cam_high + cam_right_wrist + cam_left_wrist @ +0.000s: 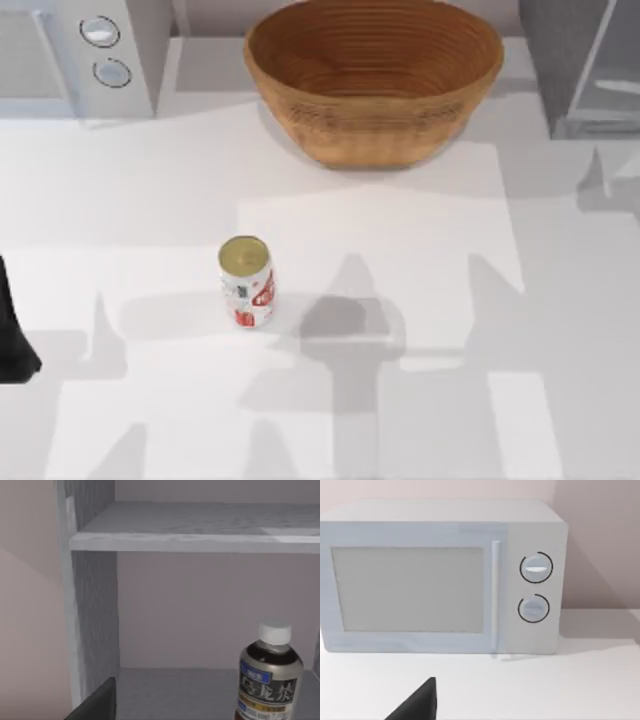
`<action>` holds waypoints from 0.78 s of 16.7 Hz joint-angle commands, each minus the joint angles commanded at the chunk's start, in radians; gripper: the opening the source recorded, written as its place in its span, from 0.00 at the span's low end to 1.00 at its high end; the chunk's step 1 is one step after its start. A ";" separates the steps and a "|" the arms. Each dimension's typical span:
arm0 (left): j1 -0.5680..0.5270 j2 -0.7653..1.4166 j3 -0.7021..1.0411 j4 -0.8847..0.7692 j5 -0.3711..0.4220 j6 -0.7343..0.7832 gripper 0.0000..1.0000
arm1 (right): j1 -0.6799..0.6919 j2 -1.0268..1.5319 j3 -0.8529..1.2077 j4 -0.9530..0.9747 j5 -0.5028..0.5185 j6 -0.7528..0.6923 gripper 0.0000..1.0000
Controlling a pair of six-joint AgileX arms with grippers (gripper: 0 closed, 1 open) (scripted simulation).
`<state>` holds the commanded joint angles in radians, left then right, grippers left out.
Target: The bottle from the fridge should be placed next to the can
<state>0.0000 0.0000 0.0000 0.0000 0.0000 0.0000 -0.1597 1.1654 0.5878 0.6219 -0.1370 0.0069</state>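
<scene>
Although its label band carries dark characters too small to read, the bottle (270, 677) stands upright with its white cap on, holding dark liquid, on the lower shelf inside the fridge (95, 605), beneath a second shelf. On the table (420, 260) the can (246, 281), white with red markings, stands upright in front of the wicker basket (373, 75), well apart from the fridge at the far right corner. How far either gripper is open cannot be told; a microwave (440, 577) with two knobs faces the left wrist camera.
</scene>
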 joint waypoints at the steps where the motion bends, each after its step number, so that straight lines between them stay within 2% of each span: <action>1: 0.000 0.000 0.000 0.000 0.000 0.000 1.00 | -0.014 0.120 0.051 0.054 -0.013 0.000 1.00; 7: 0.000 0.000 0.000 0.000 0.000 0.000 1.00 | -0.084 0.713 0.314 0.332 -0.076 0.000 1.00; 13: 0.000 0.000 0.000 0.000 0.000 0.000 1.00 | -0.117 0.945 0.437 0.462 -0.106 0.000 1.00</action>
<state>0.0000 0.0000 0.0000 0.0000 0.0000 0.0000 -0.2766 2.1105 1.0244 1.0839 -0.2425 0.0066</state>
